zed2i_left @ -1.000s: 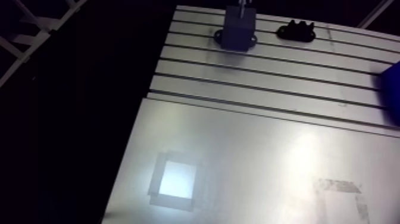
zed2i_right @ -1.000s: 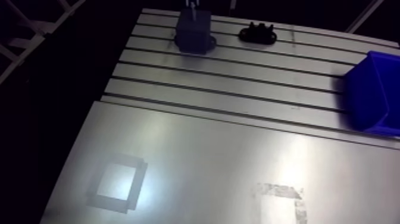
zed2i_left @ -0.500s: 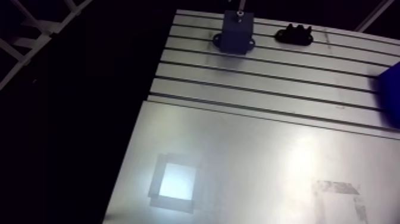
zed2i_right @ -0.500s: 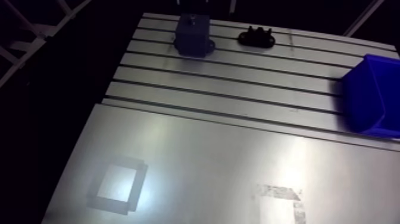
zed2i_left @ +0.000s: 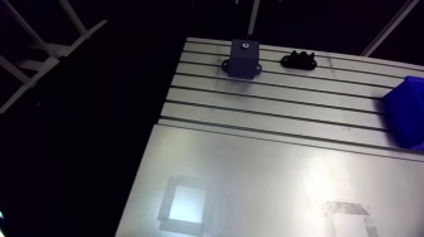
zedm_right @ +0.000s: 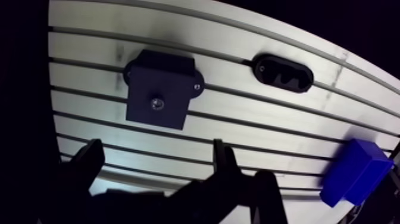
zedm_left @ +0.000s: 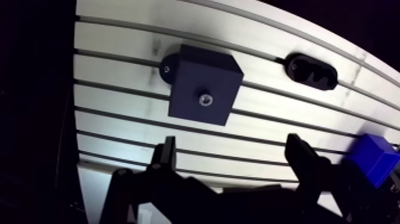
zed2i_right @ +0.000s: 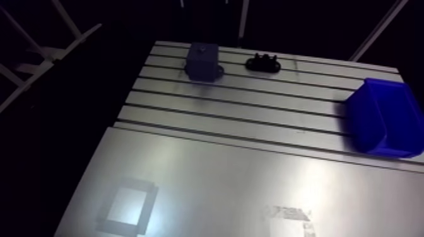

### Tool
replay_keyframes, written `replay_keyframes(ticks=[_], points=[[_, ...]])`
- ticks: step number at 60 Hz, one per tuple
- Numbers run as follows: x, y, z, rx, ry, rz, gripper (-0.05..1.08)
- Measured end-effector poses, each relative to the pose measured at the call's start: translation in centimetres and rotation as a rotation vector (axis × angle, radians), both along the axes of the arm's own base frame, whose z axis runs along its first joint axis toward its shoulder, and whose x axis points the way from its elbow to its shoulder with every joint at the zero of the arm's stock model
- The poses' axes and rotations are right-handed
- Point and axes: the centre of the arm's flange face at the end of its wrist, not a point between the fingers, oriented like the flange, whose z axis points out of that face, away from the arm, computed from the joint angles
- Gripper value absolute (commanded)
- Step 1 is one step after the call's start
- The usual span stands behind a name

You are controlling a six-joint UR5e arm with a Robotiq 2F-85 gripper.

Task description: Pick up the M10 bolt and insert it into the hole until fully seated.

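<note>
The gripper has its two fingers wide apart and holds nothing. The bolt sits in the hole on top of the dark block, at the far side of the table. Only the head of the bolt shows. To the right of the block lies a black holder, and further right stands a blue bin.

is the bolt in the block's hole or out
In: the bolt sits in the block top hole; the gripper is open, empty. Fully seated: cannot tell.
</note>
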Motion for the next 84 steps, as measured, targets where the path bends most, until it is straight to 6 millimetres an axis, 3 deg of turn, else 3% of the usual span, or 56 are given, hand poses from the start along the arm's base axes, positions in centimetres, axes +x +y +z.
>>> replay_keyframes(ticks=[33, 60, 70, 84], points=[[4.8, 2.9, 9.2, -0.014, 0.077, -0.048, 0.00], [10.4, 4.4, 16.2, -0.037, 0.145, -0.096, 0.00], [12.0, 5.8, 17.8, -0.034, 0.150, -0.124, 0.00], [12.7, 8.3, 18.6, -0.013, 0.152, -0.164, 0.00]])
